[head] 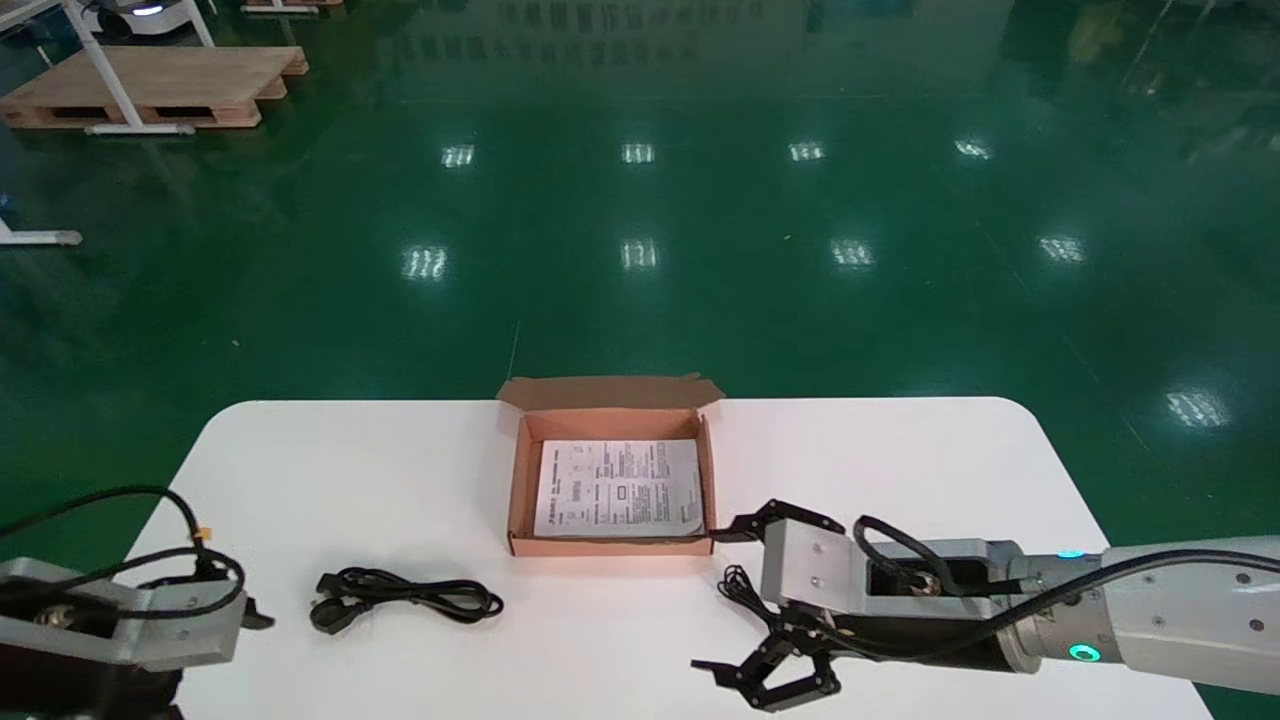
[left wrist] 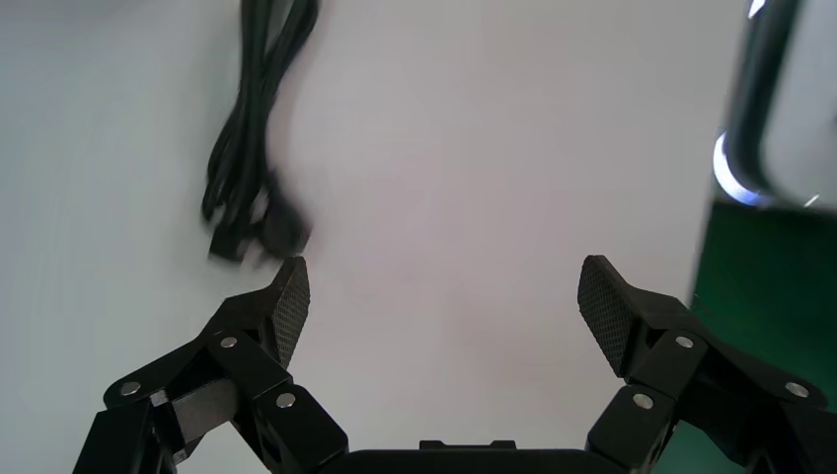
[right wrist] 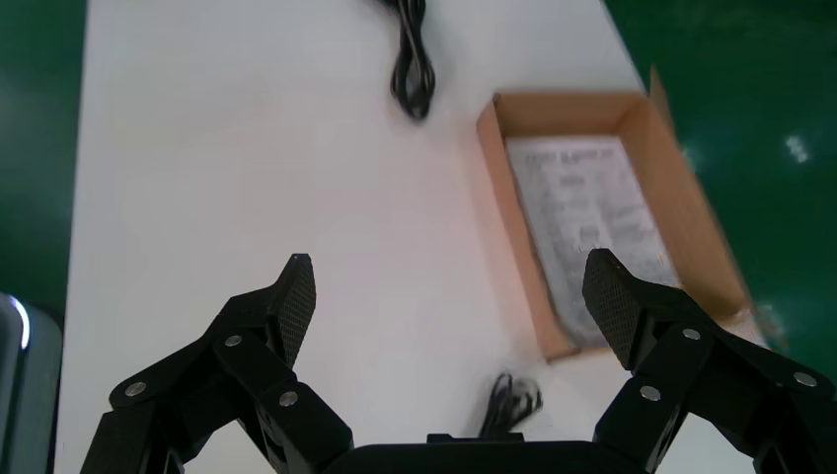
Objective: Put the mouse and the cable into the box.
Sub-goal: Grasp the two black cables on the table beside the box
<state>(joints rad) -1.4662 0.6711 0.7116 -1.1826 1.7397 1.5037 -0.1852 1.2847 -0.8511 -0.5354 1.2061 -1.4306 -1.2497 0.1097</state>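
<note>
An open cardboard box stands at the table's middle with a printed sheet lying flat inside. A bundled black cable lies to its left near the front. My right gripper hovers open just off the box's front right corner, above a small coil of thin black wire; I see no mouse body. The right wrist view shows that gripper, the coil, the box and the cable. My left gripper is open at the front left, the cable's plug just beyond one finger.
The white table has rounded far corners and drops to a green floor on all sides. The box's back flap stands up behind it. A wooden pallet sits far off at the back left.
</note>
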